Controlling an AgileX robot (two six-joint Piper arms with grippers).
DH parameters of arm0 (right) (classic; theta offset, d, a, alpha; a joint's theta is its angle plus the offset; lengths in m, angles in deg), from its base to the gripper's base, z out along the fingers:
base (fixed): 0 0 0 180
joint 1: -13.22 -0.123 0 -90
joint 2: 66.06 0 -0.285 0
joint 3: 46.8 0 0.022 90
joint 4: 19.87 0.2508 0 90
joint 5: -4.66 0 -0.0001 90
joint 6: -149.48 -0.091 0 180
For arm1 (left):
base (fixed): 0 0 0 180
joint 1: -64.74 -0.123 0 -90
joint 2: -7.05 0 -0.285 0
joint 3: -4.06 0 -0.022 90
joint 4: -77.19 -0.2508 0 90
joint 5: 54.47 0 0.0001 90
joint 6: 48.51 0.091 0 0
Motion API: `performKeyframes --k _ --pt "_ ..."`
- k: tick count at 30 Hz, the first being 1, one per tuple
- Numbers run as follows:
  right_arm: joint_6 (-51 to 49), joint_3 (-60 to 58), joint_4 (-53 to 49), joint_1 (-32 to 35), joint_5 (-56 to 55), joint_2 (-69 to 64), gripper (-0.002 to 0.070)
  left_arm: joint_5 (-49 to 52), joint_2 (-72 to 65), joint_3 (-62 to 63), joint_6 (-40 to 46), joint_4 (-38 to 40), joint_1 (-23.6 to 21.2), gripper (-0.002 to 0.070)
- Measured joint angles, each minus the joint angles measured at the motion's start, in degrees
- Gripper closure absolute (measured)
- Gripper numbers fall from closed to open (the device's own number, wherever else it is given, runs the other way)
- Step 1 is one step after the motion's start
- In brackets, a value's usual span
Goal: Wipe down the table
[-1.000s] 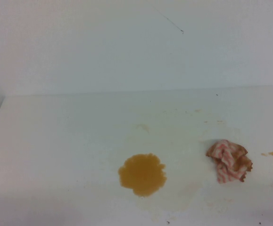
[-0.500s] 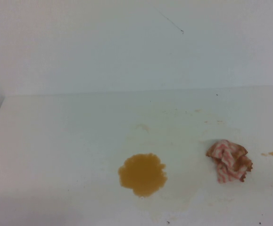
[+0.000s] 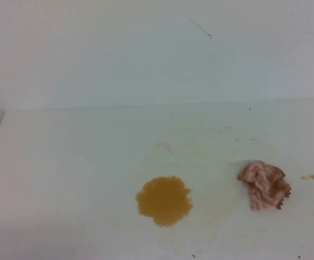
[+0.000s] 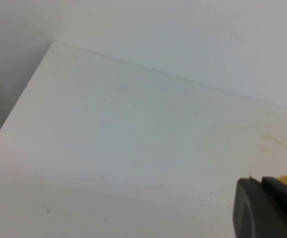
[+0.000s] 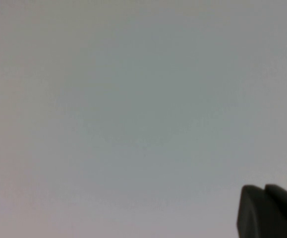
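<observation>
White surface (image 3: pixel 64 162) carries a brown spill (image 3: pixel 164 200); the crumpled red-checked cloth (image 3: pixel 263 185) lies apart, right of the spill. Both clenched and empty, the left hand (image 4: pixel 260 184) and the right hand (image 5: pixel 264 189) hang well clear of the spill.

Bright, even light washes the table (image 3: pixel 64 162); the right wrist view looks blurred.

Your high camera looks down from your side at the table (image 3: pixel 64 162) and back wall (image 3: pixel 146 54); your left wrist camera shares the table's far-left corner, the right one sees only a plain pale surface
</observation>
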Motion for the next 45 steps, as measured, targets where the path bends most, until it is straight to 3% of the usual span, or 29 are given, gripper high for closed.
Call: performKeyframes --k 8,17,21,28,37,45 --pt "5.1 14.9 0.0 0.0 15.1 -11.3 0.0679 0.0 0.0 0.0 0.0 0.0 0.0 0.0675" --pt "5.1 31.6 2.8 0.0 48.1 -32.5 0.0679 0.0 0.0 0.0 0.0 0.0 0.0 0.0675" --pt "11.5 32.8 3.9 0.0 57.3 -38.2 0.0679 0.0 0.0 0.0 0.0 0.0 0.0 0.0675" --pt "11.3 32.6 9.2 0.0 63.5 -44.1 0.0679 0.0 0.0 0.0 0.0 0.0 0.0 0.0675" --pt "12.2 32.6 9.9 0.0 62.1 -52.4 0.0679 0.0 0.0 0.0 0.0 0.0 0.0 0.0675" --pt "18.5 32.6 20.2 0.0 63.9 -58.9 0.0679 0.0 0.0 0.0 0.0 0.0 0.0 0.0675"
